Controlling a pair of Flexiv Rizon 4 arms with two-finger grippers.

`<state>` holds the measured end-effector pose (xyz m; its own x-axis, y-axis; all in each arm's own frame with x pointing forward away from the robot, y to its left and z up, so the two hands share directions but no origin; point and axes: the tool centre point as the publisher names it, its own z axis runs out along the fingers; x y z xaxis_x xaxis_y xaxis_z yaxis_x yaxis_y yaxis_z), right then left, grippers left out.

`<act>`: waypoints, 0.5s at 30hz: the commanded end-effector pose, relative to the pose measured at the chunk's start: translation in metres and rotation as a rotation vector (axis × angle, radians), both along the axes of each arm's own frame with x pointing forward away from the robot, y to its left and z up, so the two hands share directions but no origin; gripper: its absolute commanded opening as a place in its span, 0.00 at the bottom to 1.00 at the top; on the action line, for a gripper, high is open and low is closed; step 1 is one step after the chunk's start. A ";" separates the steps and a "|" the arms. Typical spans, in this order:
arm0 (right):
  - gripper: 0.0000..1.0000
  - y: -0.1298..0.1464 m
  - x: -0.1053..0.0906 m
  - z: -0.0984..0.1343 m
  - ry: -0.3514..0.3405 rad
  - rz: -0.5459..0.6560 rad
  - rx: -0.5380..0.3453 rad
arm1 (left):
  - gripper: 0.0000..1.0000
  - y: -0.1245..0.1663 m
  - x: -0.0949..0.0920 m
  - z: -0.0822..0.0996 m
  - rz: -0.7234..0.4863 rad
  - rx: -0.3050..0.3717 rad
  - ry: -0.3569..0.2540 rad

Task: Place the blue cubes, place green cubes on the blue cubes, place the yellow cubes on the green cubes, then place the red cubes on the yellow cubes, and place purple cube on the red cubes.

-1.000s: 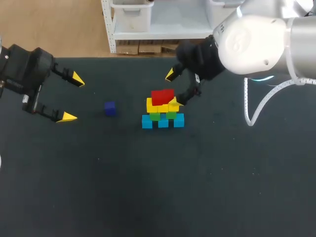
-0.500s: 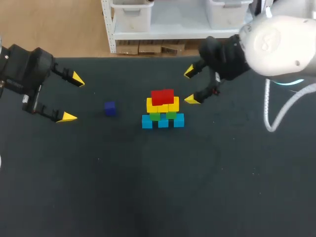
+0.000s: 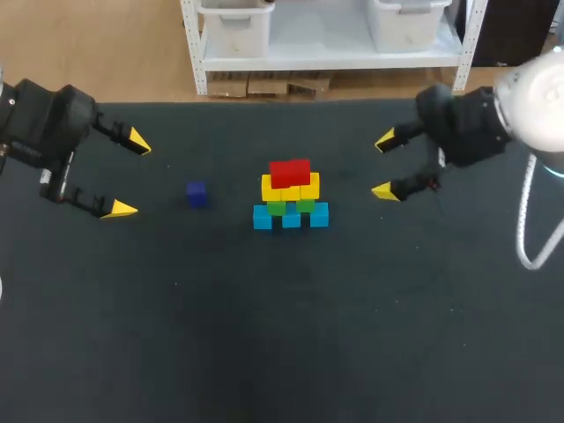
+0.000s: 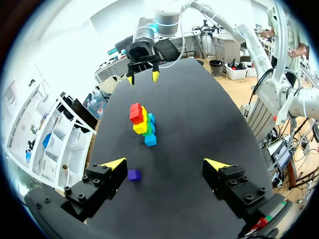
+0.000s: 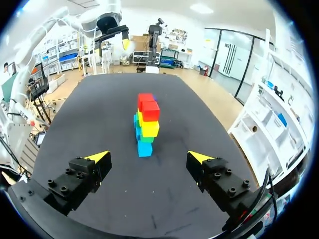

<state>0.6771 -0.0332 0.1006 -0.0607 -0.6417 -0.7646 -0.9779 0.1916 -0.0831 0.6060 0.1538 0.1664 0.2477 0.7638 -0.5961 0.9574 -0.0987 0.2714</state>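
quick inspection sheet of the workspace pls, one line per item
surface: dark table, no spills seen
job's things: blue cubes at the bottom, green cubes on them, then yellow cubes, red cubes on top; purple cube alone on the table, not yet placed
clutter: nothing seen
grippers: left gripper open, empty, near the purple cube; right gripper open, empty, apart from the stack
cables: white cable loops off the right arm
surroundings: nothing seen reaching over the table
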 end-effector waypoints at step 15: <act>1.00 -0.003 -0.003 0.000 -0.013 0.017 0.016 | 1.00 -0.003 0.006 -0.010 -0.002 -0.014 -0.008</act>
<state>0.6734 -0.0364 0.1015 -0.0408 -0.6326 -0.7734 -0.9798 0.1769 -0.0930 0.6076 0.1535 0.1651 0.2492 0.7609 -0.5991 0.9567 -0.0973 0.2744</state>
